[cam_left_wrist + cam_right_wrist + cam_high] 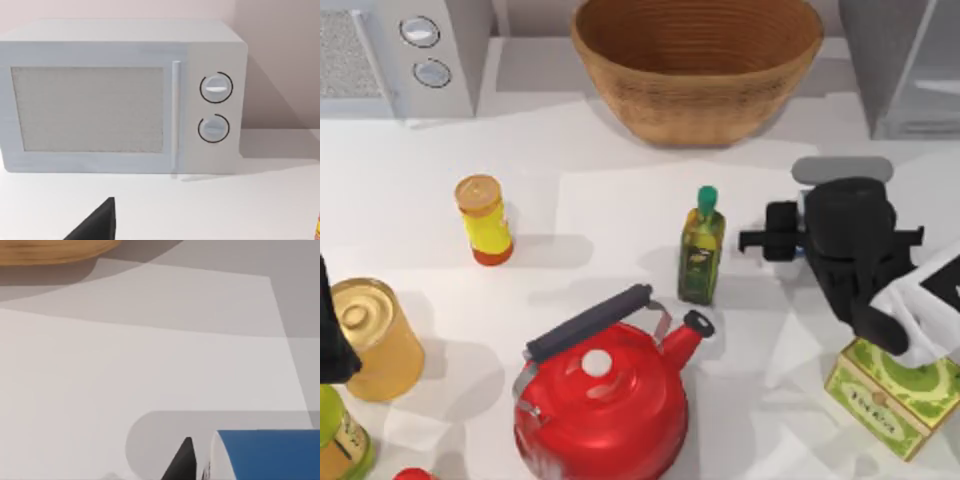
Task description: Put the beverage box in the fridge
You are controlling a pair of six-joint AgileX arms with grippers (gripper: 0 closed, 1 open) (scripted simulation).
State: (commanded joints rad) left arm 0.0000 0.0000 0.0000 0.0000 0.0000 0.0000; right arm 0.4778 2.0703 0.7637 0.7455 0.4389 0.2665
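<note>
The wicker basket (698, 70) stands at the back of the white table (590, 200), and its woven inner wall shows down to the floor. To the basket's right is the grey fridge (880, 60), its paler inside facing the table; what it holds cannot be made out. To the basket's left is the light grey microwave (125, 95), door shut, with two round dials beside the mesh window.

My right arm (850, 245) hangs in front of the basket and toward its right, between the basket and the green patterned box (890, 395). In the right wrist view the beverage box (270, 455) sits right at the right gripper (185, 462): its blue top and a strip of white edge lie just beside a black part of the claw, with the basket's rim farther off. Whether the claw is clamped on the carton cannot be told.

In front of the basket stands the oil bottle (702, 250), upright with its green cap on. Nearer still is the red kettle (605, 395), lid on and its dark handle tilted. In front of the basket and to its left stand a yellow spice jar (485, 220) with an orange lid and, farther out, a closed gold can (370, 340).

My left gripper (100, 225) is parked by the gold can, facing the microwave; how wide its claw stands cannot be told.
</note>
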